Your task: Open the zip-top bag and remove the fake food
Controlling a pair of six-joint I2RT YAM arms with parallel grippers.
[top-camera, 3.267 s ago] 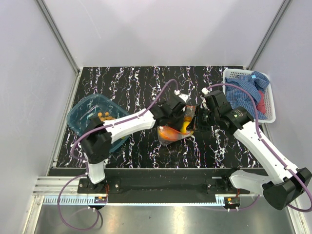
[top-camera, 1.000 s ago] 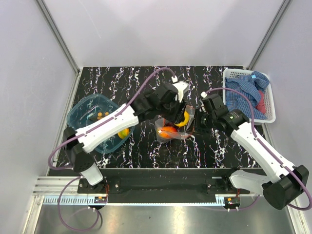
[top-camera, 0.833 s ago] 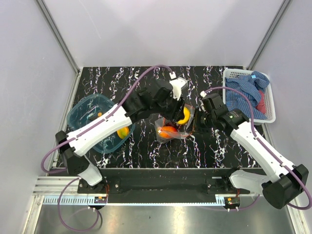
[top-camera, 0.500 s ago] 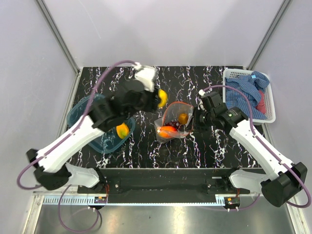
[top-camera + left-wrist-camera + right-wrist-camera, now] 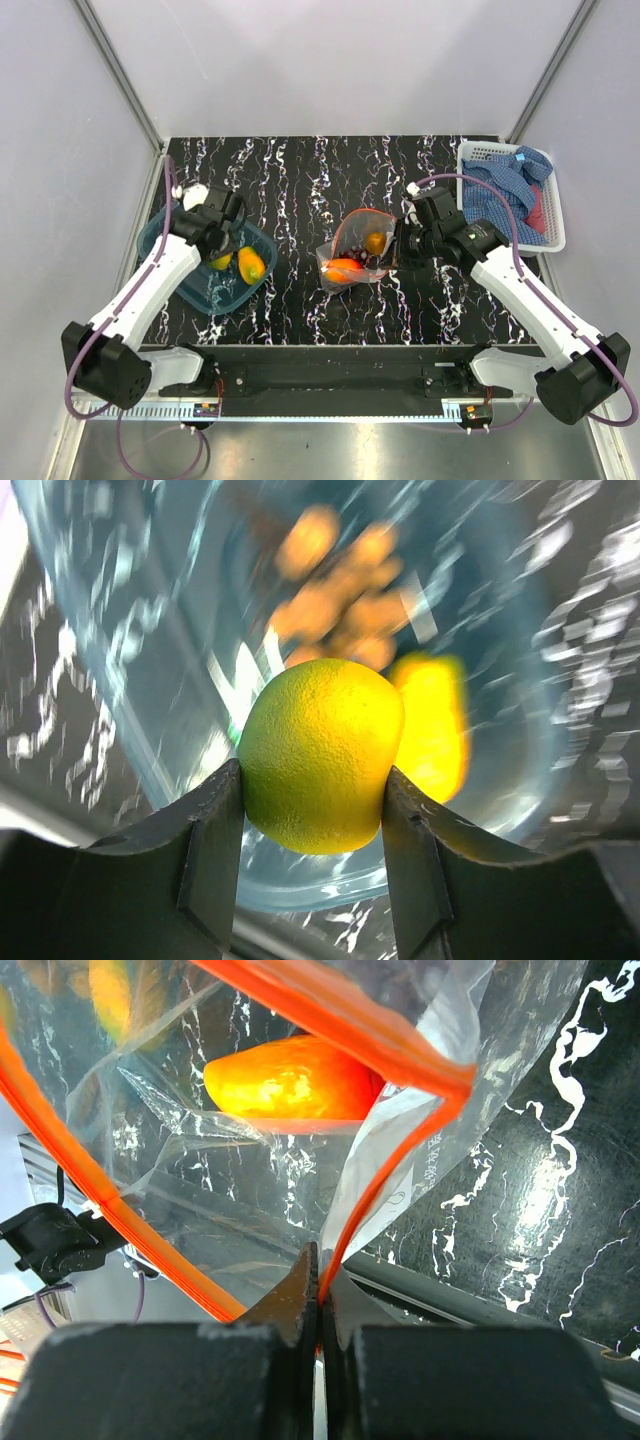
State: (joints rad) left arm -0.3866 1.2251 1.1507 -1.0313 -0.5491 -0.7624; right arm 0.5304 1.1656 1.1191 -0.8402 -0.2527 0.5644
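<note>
From above: black counter (image 5: 300, 170) veined in white, closed in by pale walls (image 5: 330, 60) at the back and on both sides. At far right, a white basket (image 5: 553, 238) heaped with a blue checked cloth (image 5: 505, 185). At left, a blue tub (image 5: 225, 290). Near the middle of the counter, the zip-top bag (image 5: 350, 230), mouth up, its orange-red strip spread into a loop. Inside it, an orange (image 5: 375, 242) and a longer orange-red fruit (image 5: 343, 270). Left fingers (image 5: 217, 250) over the tub, clamped on a lemon (image 5: 221, 262). Just beside the lemon, in the tub, a mango (image 5: 250, 265). Right fingers (image 5: 398, 250) at the bag's right edge.

Left wrist: fingers partway apart, one pressed to each side of the yellow-green lemon. Beneath, blurred, the tub with a cluster of tan balls (image 5: 340, 600) and the yellow mango half hidden behind the lemon.

Right wrist: fingers tight together, pinching the bag's clear plastic right at the zip strip. Beyond the tips, the strip bent to a corner and the orange-red fruit behind crinkled film, with the marbled counter to the right.
</note>
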